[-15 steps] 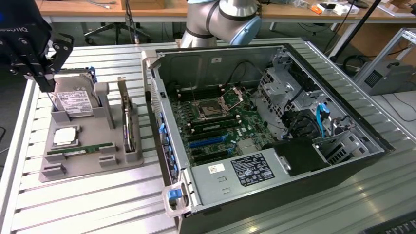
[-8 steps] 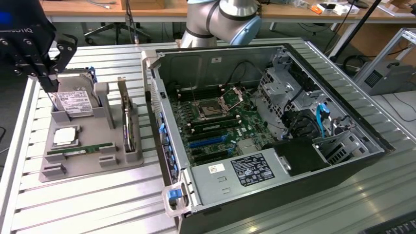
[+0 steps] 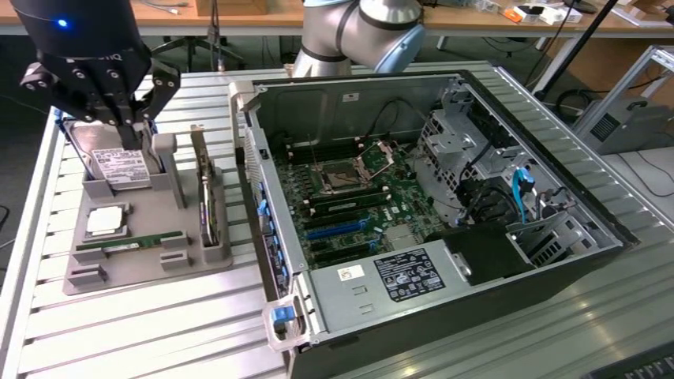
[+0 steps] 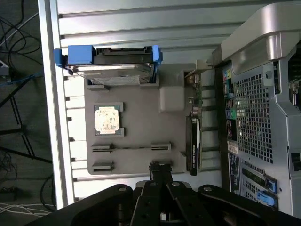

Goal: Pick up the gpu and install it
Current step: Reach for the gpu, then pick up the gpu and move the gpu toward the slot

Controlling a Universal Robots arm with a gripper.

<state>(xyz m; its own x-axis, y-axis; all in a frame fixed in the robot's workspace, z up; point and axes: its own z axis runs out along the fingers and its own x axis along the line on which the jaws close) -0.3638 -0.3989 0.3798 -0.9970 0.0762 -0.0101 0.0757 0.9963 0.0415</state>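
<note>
Exterior view: my gripper (image 3: 132,140) hung over the hard-drive end of the grey fixture tray (image 3: 147,272), tips just above the hard drive (image 3: 118,167). Jaws were closed, nothing in them. The gpu (image 3: 211,213) stood on edge in the tray's slot on the side next to the open PC case (image 3: 589,229), untouched and apart from me. CPU (image 3: 107,221) lay flat on the tray and memory stick stood on edge in its holders. Motherboard (image 3: 337,197) was exposed inside the case.

Wrist view: gripper (image 4: 160,168) was closed and empty over the tray (image 4: 141,122) edge near the memory stick (image 4: 131,148). The gpu (image 4: 194,141) sat edge-up between the tray's flat area and the case (image 4: 254,94). The hard drive (image 4: 113,70) sat in blue brackets at the opposite end, with the CPU (image 4: 107,118) between it and the stick.
</note>
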